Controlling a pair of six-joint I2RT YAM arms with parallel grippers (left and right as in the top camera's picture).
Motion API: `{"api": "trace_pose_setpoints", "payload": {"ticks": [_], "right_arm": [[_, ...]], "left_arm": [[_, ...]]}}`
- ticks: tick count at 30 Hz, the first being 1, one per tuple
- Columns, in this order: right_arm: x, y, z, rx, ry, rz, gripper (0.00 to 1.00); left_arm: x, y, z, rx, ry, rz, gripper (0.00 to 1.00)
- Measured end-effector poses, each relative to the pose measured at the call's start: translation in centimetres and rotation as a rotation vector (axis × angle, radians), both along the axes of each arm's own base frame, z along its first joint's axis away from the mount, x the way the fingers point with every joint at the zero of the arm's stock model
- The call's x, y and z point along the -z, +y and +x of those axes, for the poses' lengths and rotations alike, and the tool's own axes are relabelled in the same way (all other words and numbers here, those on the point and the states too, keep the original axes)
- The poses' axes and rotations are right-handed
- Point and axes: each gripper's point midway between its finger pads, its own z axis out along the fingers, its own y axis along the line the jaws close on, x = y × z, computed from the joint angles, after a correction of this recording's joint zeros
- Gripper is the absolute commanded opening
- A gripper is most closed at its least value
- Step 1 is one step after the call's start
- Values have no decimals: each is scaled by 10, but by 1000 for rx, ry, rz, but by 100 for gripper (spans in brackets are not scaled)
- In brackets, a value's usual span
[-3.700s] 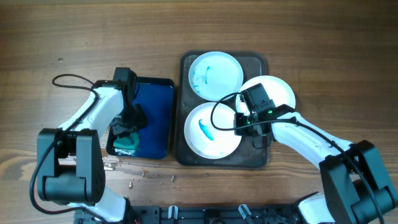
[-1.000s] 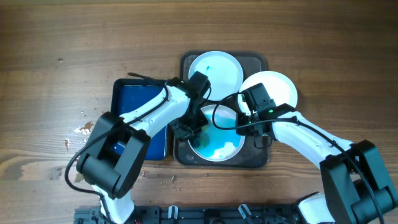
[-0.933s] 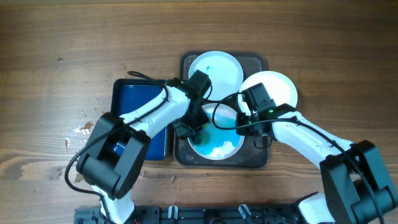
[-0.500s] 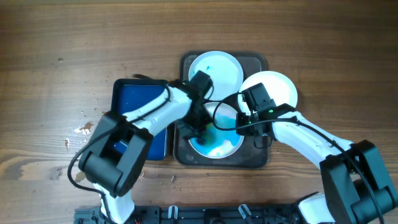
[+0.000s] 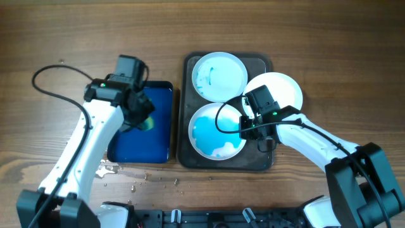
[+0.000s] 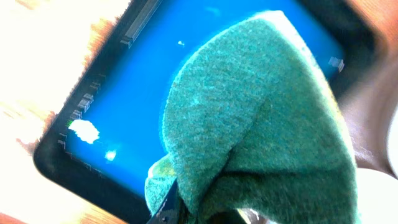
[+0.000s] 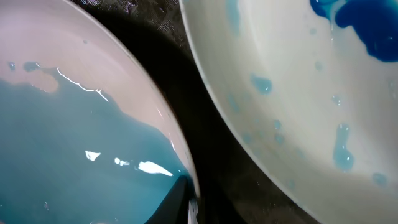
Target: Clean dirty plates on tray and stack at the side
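The dark tray [image 5: 185, 152] holds three white plates. The front plate [image 5: 218, 130] is covered with a pale blue film. The back plate [image 5: 219, 76] has small blue smears. The right plate [image 5: 281, 88] overhangs the tray's right rim. My right gripper [image 5: 244, 130] is shut on the front plate's right rim. In the right wrist view one finger [image 7: 180, 200] lies inside that plate [image 7: 74, 149], and a second blue-spotted plate [image 7: 292, 93] is beside it. My left gripper [image 5: 140, 118] is shut on a green cloth [image 6: 261, 124] above the blue tray [image 6: 155, 74].
The glossy blue tray [image 5: 142, 140] lies left of the dark tray, almost touching it. Small crumbs and wet specks [image 5: 136, 183] lie on the wood near the front edge. A black cable [image 5: 47, 69] loops behind the left arm.
My left gripper has left the front plate and carried the green cloth left over the blue tray. The front plate's blue marks are now spread over it. The right arm has not moved.
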Motion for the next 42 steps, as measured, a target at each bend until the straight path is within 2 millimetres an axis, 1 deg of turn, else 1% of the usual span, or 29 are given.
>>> {"api": "trace_pose_setpoints", "payload": {"ticks": [1,2,3,4,5,8,9,10,11,12,15,16,17,18,19,20,22,23,24,25,26,27,28,29,30,32,34,37,42], "right_arm": [[0,0,0,0,1,-1,10],[0,-1,0,1,2,-1,10],[0,0,0,0,2,-1,10],[0,0,0,0,2,-1,10],[0,0,0,0,3,-1,5],[-3,-3,-6,-2,38,-18,4],[-5,-6,-10,0,67,-32,4],[-8,-8,-14,-5,93,-45,4],[-13,-9,-16,-15,108,-58,4],[-25,-9,-12,-27,108,-69,4],[-66,-4,7,-68,61,-84,4],[-95,3,27,-83,-11,-71,4],[-115,9,39,-94,-64,-57,4],[-132,16,50,-109,-119,-54,4],[-148,26,60,-132,-183,-48,4],[-169,47,72,-165,-285,-36,4],[-187,80,79,-206,-419,-41,5],[-193,104,79,-231,-482,-33,4],[-191,129,74,-260,-515,-29,4],[-186,143,70,-273,-527,-36,4],[-175,160,71,-283,-552,-53,4],[-159,173,70,-290,-560,-93,4],[-148,178,67,-299,-563,-133,4],[-141,182,65,-294,-595,-189,4],[-147,185,64,-283,-638,-215,4],[-172,188,63,-242,-769,-278,4],[-195,194,57,-267,-867,-321,4],[-221,200,46,-323,-960,-376,4],[-239,206,37,-407,-1057,-507,4]], "left_arm": [[12,7,4,4,-12,23,4],[36,17,5,12,-4,59,5],[52,22,-3,20,41,78,20],[64,28,-11,26,89,95,40],[68,30,-14,33,106,103,60],[66,28,-17,53,115,91,74],[61,27,-20,52,121,79,80],[53,27,-22,56,119,71,87],[41,27,-20,49,96,63,95],[20,30,-15,37,47,55,100],[-32,44,-9,-23,-68,40,100],[-63,56,-9,-66,-144,37,100],[-86,64,-10,-98,-207,38,100],[-103,71,-13,-124,-254,39,100],[-111,74,-15,-135,-276,39,100],[-135,81,-21,-169,-359,37,100],[-156,81,-32,-177,-444,30,100],[-164,80,-37,-176,-476,29,100],[-170,79,-42,-174,-504,27,100],[-174,79,-46,-174,-520,27,100],[-177,78,-48,-173,-536,27,100],[-180,78,-50,-172,-546,25,100],[-181,77,-51,-172,-551,25,100],[-181,77,-51,-172,-553,25,100],[-181,77,-51,-172,-553,25,100],[-181,77,-51,-172,-553,25,100],[-181,77,-51,-172,-553,25,100],[-181,77,-51,-172,-552,25,100],[-181,77,-51,-172,-553,24,100]]}}
